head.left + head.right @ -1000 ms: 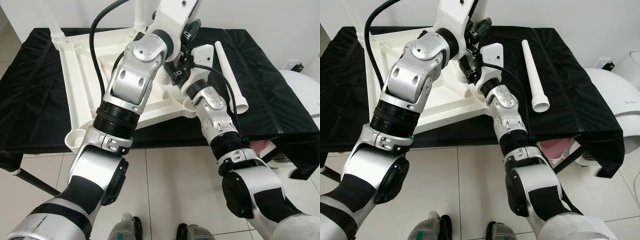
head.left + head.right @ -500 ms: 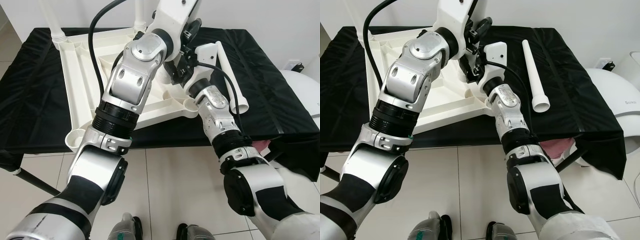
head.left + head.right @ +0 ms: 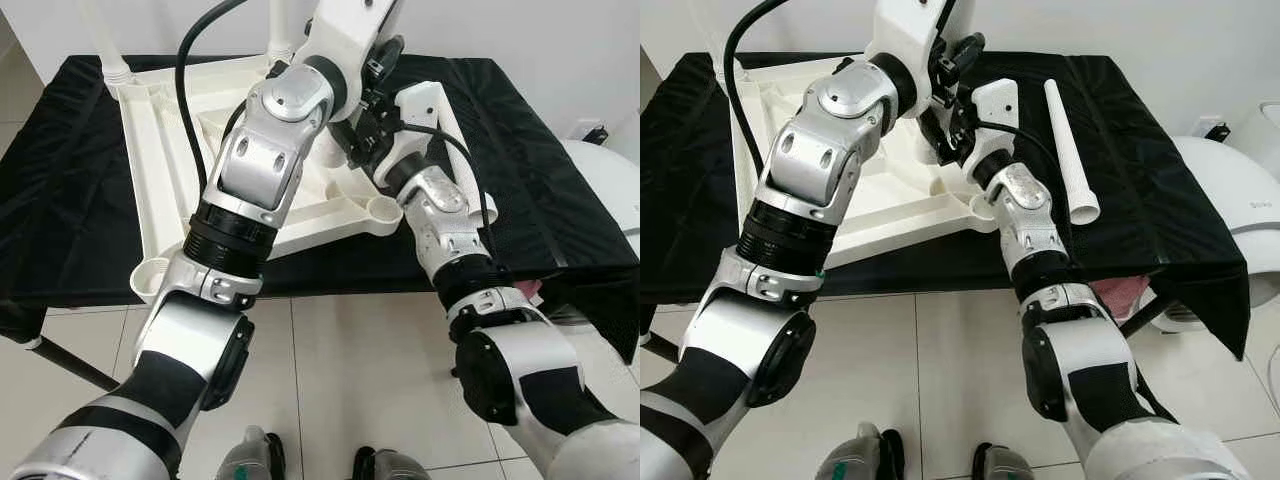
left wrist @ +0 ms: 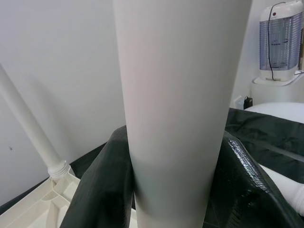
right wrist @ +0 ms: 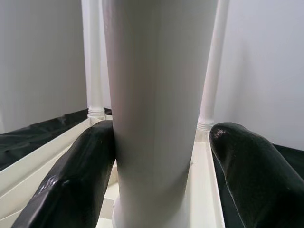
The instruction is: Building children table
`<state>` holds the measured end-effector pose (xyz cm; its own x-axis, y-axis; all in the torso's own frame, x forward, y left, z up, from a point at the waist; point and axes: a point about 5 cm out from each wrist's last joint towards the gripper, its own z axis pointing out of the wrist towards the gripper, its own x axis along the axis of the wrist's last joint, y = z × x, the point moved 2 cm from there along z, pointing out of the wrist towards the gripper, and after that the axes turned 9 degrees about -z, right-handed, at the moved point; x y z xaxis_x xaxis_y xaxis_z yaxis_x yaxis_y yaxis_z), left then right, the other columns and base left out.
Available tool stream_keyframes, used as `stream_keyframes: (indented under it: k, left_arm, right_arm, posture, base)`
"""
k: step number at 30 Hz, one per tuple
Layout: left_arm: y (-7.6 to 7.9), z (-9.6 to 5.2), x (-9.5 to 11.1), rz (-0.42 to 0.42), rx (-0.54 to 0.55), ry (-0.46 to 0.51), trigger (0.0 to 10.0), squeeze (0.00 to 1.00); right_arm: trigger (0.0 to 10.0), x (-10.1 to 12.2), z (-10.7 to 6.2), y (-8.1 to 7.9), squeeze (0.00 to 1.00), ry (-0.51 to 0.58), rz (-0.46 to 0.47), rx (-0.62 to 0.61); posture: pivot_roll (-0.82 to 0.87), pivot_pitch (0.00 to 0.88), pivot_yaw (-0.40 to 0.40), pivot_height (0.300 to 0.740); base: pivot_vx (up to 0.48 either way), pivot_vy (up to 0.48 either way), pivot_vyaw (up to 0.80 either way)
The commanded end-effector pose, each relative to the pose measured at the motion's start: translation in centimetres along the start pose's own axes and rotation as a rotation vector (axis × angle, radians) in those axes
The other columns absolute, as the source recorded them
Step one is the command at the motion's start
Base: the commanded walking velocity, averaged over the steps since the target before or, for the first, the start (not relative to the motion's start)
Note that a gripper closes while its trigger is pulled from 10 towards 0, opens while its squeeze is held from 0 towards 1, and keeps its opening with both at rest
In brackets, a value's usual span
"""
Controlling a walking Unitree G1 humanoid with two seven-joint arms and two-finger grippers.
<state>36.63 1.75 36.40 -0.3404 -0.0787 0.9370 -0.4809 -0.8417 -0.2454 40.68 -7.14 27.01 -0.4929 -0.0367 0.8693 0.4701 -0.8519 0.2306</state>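
Note:
A white plastic table top [image 3: 160, 130] lies upside down on a black-covered table [image 3: 60, 190]. White legs stand in its far corners [image 3: 100, 35]. Both arms reach over the far right part of the top. My left gripper [image 4: 173, 190] is shut on an upright white leg [image 4: 180, 95], with a black finger pressed on each side. My right gripper [image 5: 161, 171] straddles the white leg [image 5: 156, 95] lower down, open: one finger touches it, the other stands slightly off. A loose leg [image 3: 1065, 130] lies on the cloth to the right.
Round sockets sit at the top's near corners [image 3: 385, 210] [image 3: 150, 275]. A white appliance [image 3: 1240, 200] stands right of the table, with pink cloth [image 3: 1115, 295] under the table's edge. Tiled floor [image 3: 340, 370] lies in front.
My right forearm and wrist have swung to the right and slightly farther over the table, covering more of the loose leg. The left arm has stayed where it was.

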Motion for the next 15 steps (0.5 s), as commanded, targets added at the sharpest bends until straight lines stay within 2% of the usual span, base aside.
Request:
stream_keyframes:
  k: [1,4,5,6,7,15]
  left_arm:
    - [0.14,-0.1,-0.16,0.006,-0.005,-0.009,10.0,0.0]
    - [0.14,-0.11,-0.19,0.006,-0.004,-0.011,10.0,0.0]
    - [0.14,-0.11,-0.19,0.006,-0.004,-0.01,10.0,0.0]
    - [0.14,-0.11,-0.19,0.006,-0.004,-0.01,10.0,0.0]
    - [0.15,-0.11,-0.17,0.006,-0.004,-0.009,10.0,0.0]
    - [0.35,-0.1,-0.18,0.01,-0.013,-0.011,10.0,0.0]
  right_arm:
    - [10.0,0.18,0.2,0.0,0.0,0.003,0.005,0.016]
    - [10.0,0.14,0.12,0.02,0.0,0.005,0.005,0.035]
    - [2.4,0.1,0.1,0.04,0.0,0.005,0.008,0.034]
    - [2.4,0.1,0.1,0.04,0.0,0.005,0.008,0.034]
    - [0.0,0.05,0.08,0.07,0.0,0.005,0.02,0.035]
    - [0.0,0.05,0.1,0.16,0.0,0.01,0.041,0.035]
  posture:
    - [-0.04,0.089,-0.021,0.74]
    - [-0.04,0.089,-0.021,0.74]
    - [-0.04,0.089,-0.021,0.74]
    - [-0.04,0.089,-0.021,0.74]
    - [-0.04,0.089,-0.021,0.74]
    - [-0.04,0.089,-0.018,0.74]
  base:
    - [0.0,0.0,0.0]
    - [0.0,0.0,0.0]
    - [0.0,0.0,0.0]
    - [0.0,0.0,0.0]
    - [0.0,0.0,0.0]
    - [0.0,0.0,0.0]
